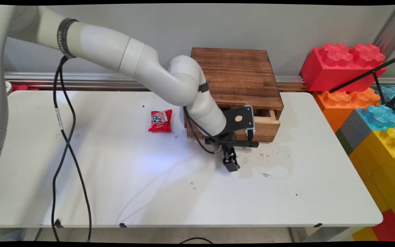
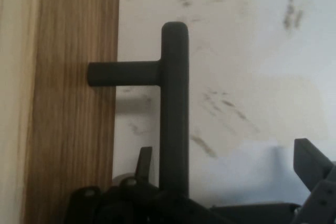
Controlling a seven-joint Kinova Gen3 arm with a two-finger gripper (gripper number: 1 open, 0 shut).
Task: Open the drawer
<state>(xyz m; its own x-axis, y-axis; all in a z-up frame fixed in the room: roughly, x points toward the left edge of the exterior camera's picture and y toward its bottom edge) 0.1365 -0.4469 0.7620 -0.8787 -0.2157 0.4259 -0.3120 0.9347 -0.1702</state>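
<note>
Counter (image 1: pixel 115 178), white and scuffed with dark marks, stands against a grey wall, with big toy bricks (image 1: pixel 362 89) stacked at 3 o'clock. The fingers (image 1: pixel 231 161) hang low at the front of a dark wooden drawer box (image 1: pixel 238 75), spread wide; in the hand view one finger (image 2: pixel 315 174) stands well clear of the black bar handle (image 2: pixel 174 108), which lies between them ungripped. The drawer (image 1: pixel 264 125) sits slightly pulled out. A red snack packet (image 1: pixel 160 120) lies flat at 9 o'clock of the box.

Tool (image 1: pixel 231 164) low, fingers apart
</note>
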